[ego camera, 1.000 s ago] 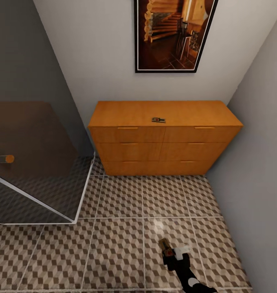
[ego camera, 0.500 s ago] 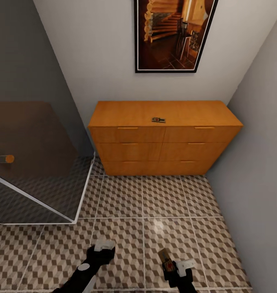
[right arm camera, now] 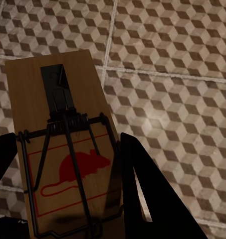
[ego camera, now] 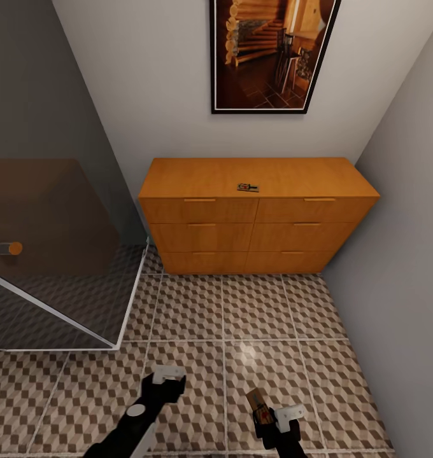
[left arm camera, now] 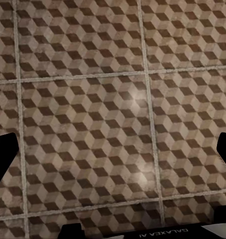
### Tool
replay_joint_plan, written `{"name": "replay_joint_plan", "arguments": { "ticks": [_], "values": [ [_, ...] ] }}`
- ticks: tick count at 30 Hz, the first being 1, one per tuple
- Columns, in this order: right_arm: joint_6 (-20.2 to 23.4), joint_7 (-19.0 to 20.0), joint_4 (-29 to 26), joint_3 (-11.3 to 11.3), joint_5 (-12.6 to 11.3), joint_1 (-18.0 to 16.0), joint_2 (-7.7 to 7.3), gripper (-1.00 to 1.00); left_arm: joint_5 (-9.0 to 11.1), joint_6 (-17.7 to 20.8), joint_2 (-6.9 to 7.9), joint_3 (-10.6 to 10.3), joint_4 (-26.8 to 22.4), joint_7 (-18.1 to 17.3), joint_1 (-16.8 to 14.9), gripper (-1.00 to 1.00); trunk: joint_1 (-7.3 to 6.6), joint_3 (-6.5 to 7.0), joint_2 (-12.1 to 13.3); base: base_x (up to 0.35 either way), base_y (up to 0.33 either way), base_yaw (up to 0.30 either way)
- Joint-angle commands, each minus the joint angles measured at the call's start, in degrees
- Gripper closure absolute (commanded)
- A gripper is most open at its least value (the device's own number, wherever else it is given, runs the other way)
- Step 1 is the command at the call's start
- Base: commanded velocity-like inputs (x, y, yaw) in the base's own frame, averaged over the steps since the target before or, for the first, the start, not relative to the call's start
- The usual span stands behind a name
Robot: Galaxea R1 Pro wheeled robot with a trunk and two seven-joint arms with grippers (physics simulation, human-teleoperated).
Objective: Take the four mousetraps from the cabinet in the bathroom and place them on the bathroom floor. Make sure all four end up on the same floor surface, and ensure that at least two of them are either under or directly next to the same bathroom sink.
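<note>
A small tiled bathroom corner: the floor (ego camera: 197,305) carries a brown, beige and white cube print with pale grout, a dark glass shower enclosure (ego camera: 48,254) stands at one side, and a framed picture (ego camera: 270,54) hangs on the pale wall above a low orange-brown cabinet (ego camera: 258,216). One mousetrap (ego camera: 248,187) lies flat on the cabinet top, near its front edge and about mid-width, well apart from both arms. The right gripper (ego camera: 262,410) hangs high over the floor tiles with its jaws pinching a second mousetrap (right arm camera: 63,149); in the right wrist view the board runs lengthwise out from between the dark fingers (right arm camera: 142,194), its red mouse mark and spring bar facing up, its free end pointing ahead toward the cabinet. The left gripper (ego camera: 167,380) hovers over bare tiles with its jaws spread and nothing between them; the left wrist view looks at patterned floor alone. The held trap is still well above the floor, and what matters is the drop straight below the right jaws onto the tile. For the trap on the cabinet, which lies slightly toward the right arm's side, the empty left arm seems the freer one to fetch it. No sink is visible.
</note>
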Motion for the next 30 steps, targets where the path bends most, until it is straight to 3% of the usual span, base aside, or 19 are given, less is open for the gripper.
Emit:
{"name": "replay_joint_plan", "arguments": {
  "ticks": [1,30],
  "values": [
    [-0.1,-0.2,0.1,0.0,0.2,0.0,-0.02,1.0,0.5,0.2,-0.07,-0.3,-0.1,0.5,0.0,-1.0,0.03,-0.08,-0.1,0.0,0.0,0.0],
    [0.5,-0.3,0.3,0.0,0.4,0.0,-0.48,1.0,0.5,0.2,-0.58,-0.3,-0.1,0.5,0.0,-1.0,0.03,-0.08,-0.1,0.0,0.0,0.0]
  ]
}}
